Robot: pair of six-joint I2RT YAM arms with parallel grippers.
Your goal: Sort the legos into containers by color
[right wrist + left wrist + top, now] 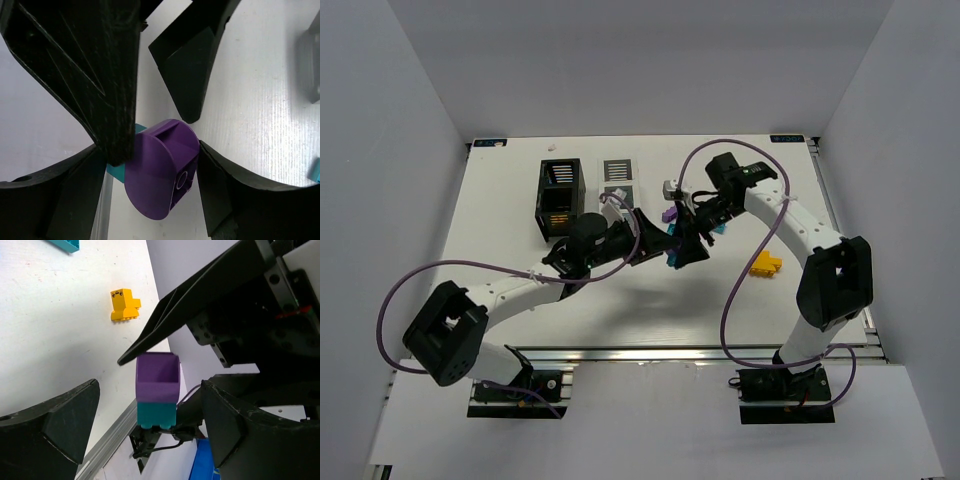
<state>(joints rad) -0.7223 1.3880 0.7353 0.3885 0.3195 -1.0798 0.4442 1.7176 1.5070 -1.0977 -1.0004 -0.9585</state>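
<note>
The white table (pixel 500 225) bears a black container (pixel 560 198) and a white container (pixel 617 180) side by side at far left, a purple lego (pixel 669 214) mid-table, and a yellow lego (pixel 767 265) right.

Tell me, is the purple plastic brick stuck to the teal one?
Stuck: the purple plastic brick sits flush on the teal plastic brick.

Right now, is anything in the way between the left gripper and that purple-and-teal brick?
Nothing visible does. The purple-and-teal brick already sits inside the open left gripper, with a gap on each side. The right gripper is closed on the same brick, so its fingers crowd the space around it.
</note>
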